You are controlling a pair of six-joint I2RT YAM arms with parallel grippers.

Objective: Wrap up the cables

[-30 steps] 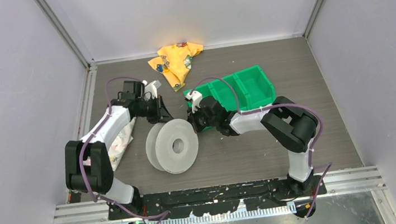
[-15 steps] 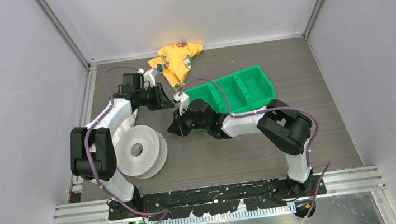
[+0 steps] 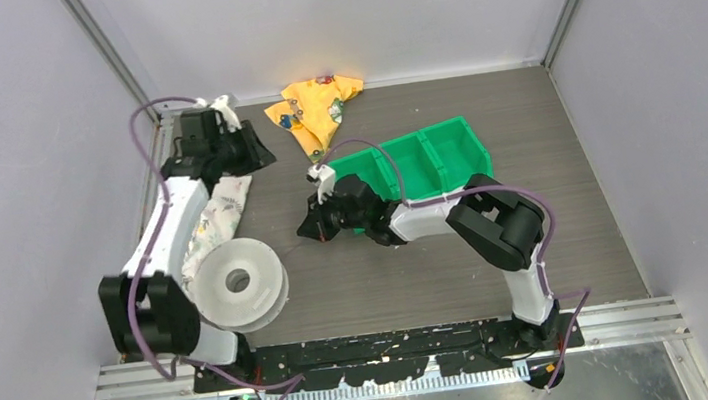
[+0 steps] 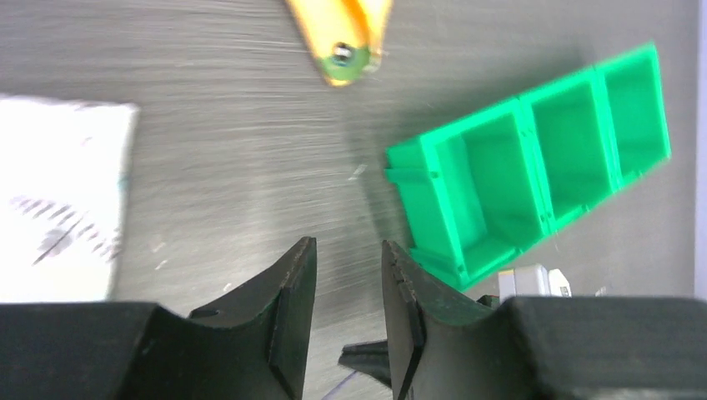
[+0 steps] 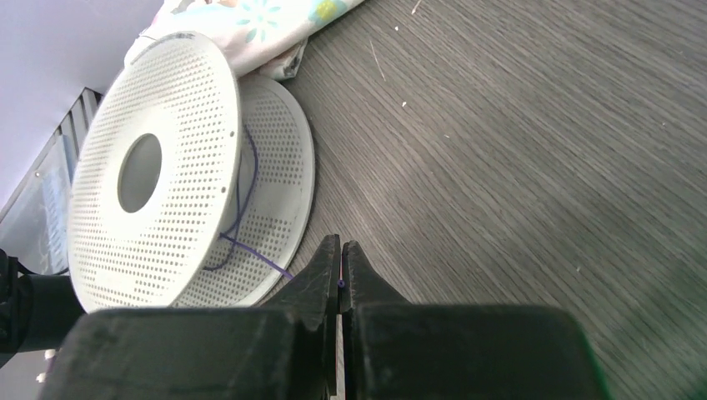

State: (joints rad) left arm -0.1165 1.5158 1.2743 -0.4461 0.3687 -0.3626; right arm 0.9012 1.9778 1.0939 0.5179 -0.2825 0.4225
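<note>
**Early in the wrap, most of it left to do**

Finds the right gripper (image 5: 340, 254) pinched together on the cable (image 5: 254, 255), a thin dark strand, low over the table just beside the spool (image 5: 167, 158). Traces that strand from the fingertips to the spool's core, between the two perforated flanges, with only a loose loop or two showing there. Finds the spool lying tilted near the left arm's base, by a patterned cloth (image 3: 220, 210). Finds the left gripper (image 4: 348, 250) parted and empty at the far left of the table, well apart from spool and cable, facing a green bin (image 4: 534, 158). Cannot tell the length of free cable behind the right fingers. Judges the winding barely started: strand anchored and held, tidy turns not yet laid.
</note>
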